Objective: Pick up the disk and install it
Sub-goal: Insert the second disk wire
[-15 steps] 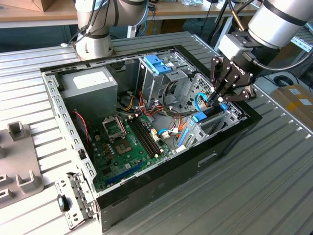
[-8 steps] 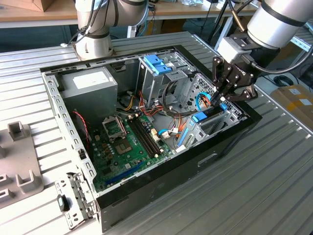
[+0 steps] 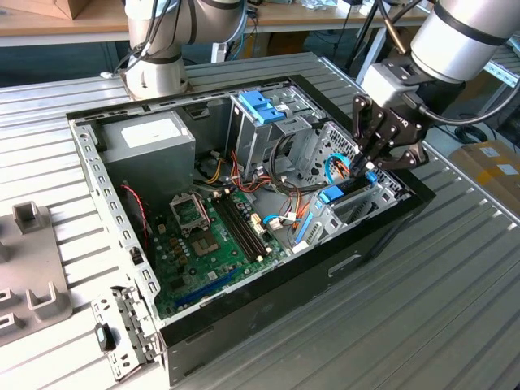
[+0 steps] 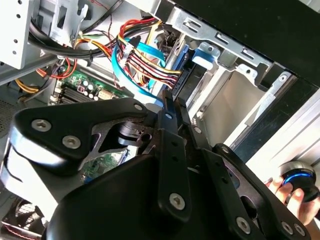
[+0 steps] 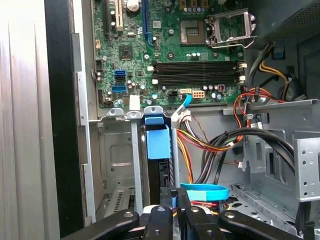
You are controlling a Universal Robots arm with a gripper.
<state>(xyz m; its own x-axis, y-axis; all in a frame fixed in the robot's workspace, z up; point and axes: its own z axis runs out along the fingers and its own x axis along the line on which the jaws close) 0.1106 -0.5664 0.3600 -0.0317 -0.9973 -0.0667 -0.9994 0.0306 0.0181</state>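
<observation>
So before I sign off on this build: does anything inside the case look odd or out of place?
The CPU socket on the motherboard sits open and bare, with no cooler over it. The disk stands on edge in the drive cage, with the gripper at it. Loose cables sprawl beside the cage.

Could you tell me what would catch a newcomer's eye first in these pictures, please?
The open computer case on the ribbed metal table, its green motherboard exposed. At the case's end on the exterior view's right, the black gripper reaches into the drive bay, jaws together at the blue-edged disk standing in a slot.
</observation>
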